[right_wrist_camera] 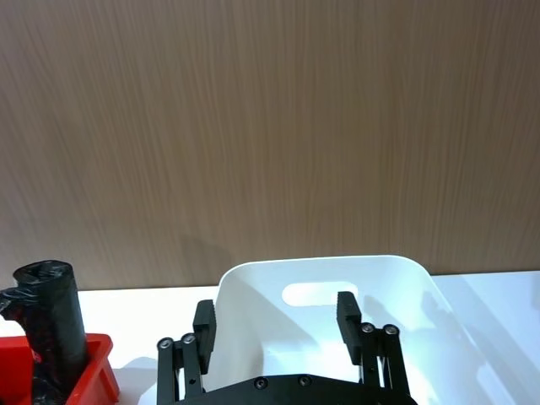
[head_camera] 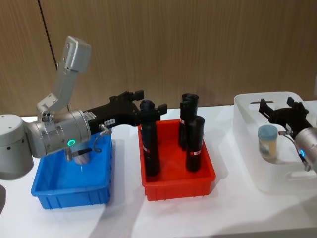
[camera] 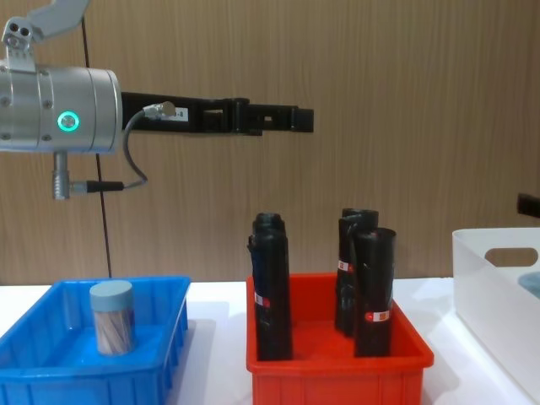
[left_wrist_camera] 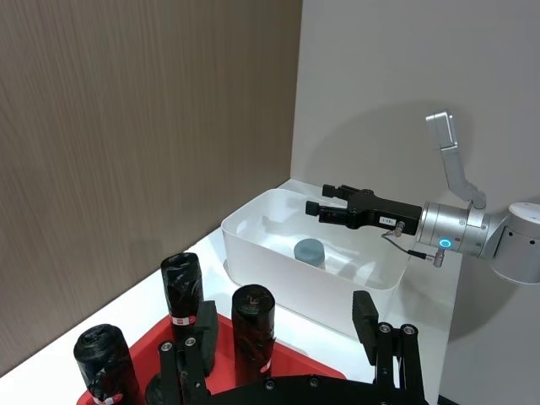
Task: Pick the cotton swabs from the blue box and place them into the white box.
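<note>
One jar of cotton swabs (camera: 111,316) with a pale blue lid stands upright in the blue box (camera: 51,371), toward its back. Another jar of cotton swabs (head_camera: 268,141) stands inside the white box (head_camera: 267,96) at the right. My left gripper (head_camera: 147,100) is open and empty. It hangs high, past the blue box (head_camera: 69,193), over the back edge of the red bin. Over the white box, my right gripper (head_camera: 277,105) is open and holds nothing, a little above and behind the jar there. The left wrist view shows that jar (left_wrist_camera: 309,251) below the right gripper (left_wrist_camera: 333,208).
A red bin (head_camera: 176,187) stands between the two boxes and holds three tall black rolls (head_camera: 150,141). The left gripper's fingers are well above the top of the nearest roll. A wooden wall runs along the back of the white table.
</note>
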You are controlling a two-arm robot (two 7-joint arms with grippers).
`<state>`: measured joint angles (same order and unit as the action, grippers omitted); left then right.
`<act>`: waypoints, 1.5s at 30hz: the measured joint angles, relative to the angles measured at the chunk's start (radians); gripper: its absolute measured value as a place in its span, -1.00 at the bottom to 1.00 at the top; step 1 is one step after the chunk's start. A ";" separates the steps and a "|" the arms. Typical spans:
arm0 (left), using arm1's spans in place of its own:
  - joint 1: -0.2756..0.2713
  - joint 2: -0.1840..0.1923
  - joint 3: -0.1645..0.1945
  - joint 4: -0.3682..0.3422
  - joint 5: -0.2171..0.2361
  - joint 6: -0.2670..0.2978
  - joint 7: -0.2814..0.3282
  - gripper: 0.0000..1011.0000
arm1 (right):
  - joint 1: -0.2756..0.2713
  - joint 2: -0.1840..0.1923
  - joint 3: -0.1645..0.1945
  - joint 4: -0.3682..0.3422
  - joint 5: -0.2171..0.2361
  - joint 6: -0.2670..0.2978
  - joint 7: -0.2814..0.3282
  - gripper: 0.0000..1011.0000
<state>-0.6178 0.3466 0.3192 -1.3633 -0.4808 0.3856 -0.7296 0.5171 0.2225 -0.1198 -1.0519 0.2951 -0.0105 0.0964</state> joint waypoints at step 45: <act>0.028 0.002 0.010 -0.019 0.020 -0.026 0.051 0.99 | -0.040 0.012 0.007 -0.041 0.008 -0.011 0.004 0.98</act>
<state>-0.5896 0.3489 0.3288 -1.3823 -0.4611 0.3596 -0.6786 0.4769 0.2346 -0.1130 -1.0934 0.3031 -0.0210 0.1000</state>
